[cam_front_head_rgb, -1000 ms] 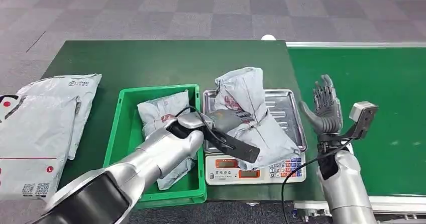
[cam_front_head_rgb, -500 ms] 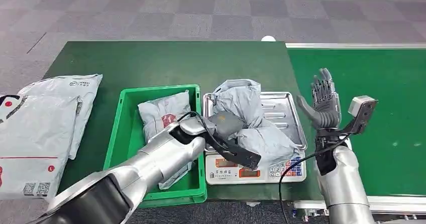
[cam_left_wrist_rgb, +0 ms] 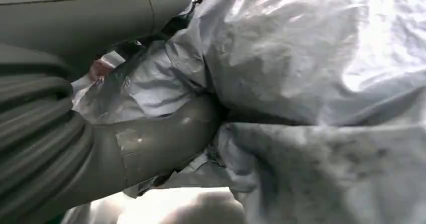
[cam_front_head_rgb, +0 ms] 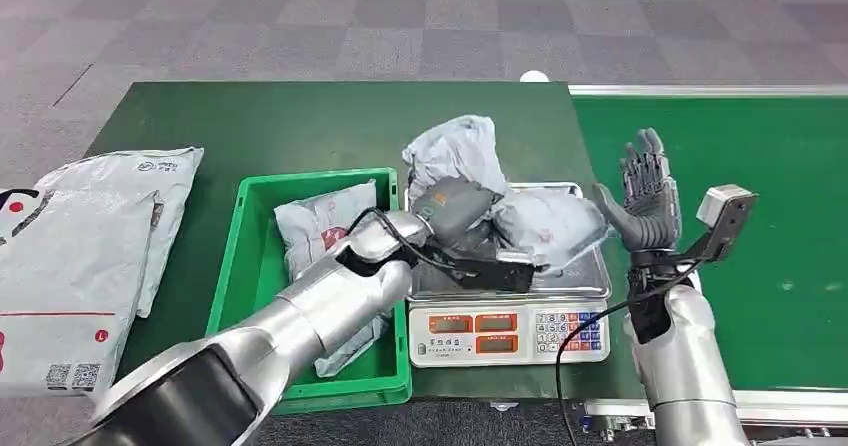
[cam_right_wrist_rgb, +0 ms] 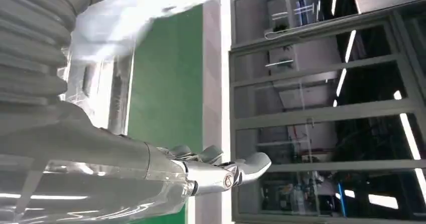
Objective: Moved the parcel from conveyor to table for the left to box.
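i see a white digital scale [cam_front_head_rgb: 505, 331] with a steel weighing tray [cam_front_head_rgb: 585, 278], red displays and a blue-and-white keypad, standing on the dark green table top [cam_front_head_rgb: 300, 126]. off to the table's left edge lie two large flat grey poly mailer bags [cam_front_head_rgb: 90, 256], one overlapping the other, printed labels visible. beyond the table i see grey and purple checkered carpet floor [cam_front_head_rgb: 300, 26]. a small white round object [cam_front_head_rgb: 534, 76] sits at the table's far edge.

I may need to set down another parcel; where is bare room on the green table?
Bare: the table behind the green bin and scale, and the conveyor beyond the right hand. Crowded: bin, scale tray under the left hand and parcel, left edge with stacked mailers.
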Controlling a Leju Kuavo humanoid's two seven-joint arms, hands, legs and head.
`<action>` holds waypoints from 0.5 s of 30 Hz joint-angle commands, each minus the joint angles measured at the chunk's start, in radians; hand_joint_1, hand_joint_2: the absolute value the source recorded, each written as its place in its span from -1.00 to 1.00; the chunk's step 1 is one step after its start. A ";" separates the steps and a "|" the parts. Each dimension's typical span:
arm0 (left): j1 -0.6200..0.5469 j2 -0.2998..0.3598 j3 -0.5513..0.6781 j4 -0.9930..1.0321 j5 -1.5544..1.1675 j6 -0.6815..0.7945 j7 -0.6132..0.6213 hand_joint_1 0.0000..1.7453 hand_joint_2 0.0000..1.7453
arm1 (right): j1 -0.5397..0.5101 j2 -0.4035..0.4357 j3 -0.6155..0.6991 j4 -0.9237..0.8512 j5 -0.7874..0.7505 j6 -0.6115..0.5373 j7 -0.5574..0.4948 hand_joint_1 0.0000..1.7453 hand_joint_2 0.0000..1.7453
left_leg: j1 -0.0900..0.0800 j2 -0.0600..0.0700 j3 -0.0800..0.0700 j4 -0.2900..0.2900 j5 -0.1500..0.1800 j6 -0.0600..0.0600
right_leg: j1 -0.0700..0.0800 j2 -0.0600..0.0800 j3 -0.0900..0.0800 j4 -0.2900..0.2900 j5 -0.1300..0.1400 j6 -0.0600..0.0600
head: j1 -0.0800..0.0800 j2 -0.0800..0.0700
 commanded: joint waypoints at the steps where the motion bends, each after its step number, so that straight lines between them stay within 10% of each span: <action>1: -0.051 0.096 0.110 -0.122 -0.043 0.024 0.044 1.00 1.00 | -0.096 -0.024 0.008 0.130 -0.014 -0.009 -0.012 -1.00 1.00 | 0.000 0.005 0.001 0.000 -0.001 -0.001 | 0.001 0.005 -0.001 0.000 0.001 -0.002 | 0.000 0.000; 15: 0.308 0.388 0.279 -0.616 -0.178 0.077 0.125 1.00 1.00 | -0.042 -0.054 -0.025 0.060 -0.002 -0.028 0.022 -1.00 1.00 | 0.000 0.006 0.005 -0.003 -0.001 -0.002 | 0.000 0.007 0.001 -0.002 0.000 -0.002 | 0.000 0.000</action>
